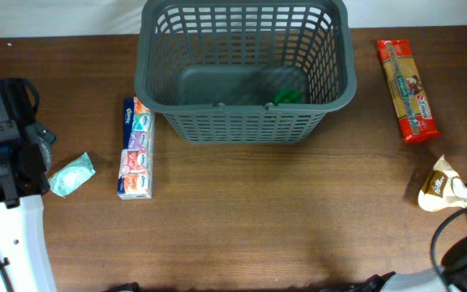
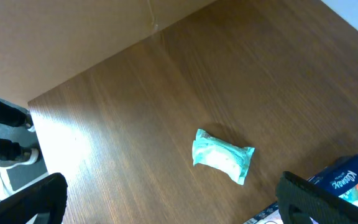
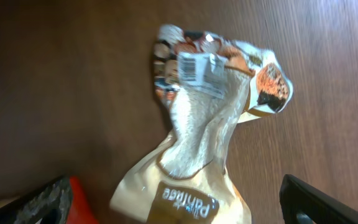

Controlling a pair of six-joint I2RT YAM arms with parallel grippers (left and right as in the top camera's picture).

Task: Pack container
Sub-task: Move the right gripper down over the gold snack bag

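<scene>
Your basket stands at the far middle of the table, something green in its front right corner; your left gripper is spread wide and empty, a teal packet lying before it; your right gripper is spread wide too, a crumpled snack bag beneath it; tissues lie left of the basket, pasta right.

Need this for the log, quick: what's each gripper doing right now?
Left gripper: open, empty, above the teal packet.
Right gripper: open, empty, above the crumpled snack bag.
</scene>
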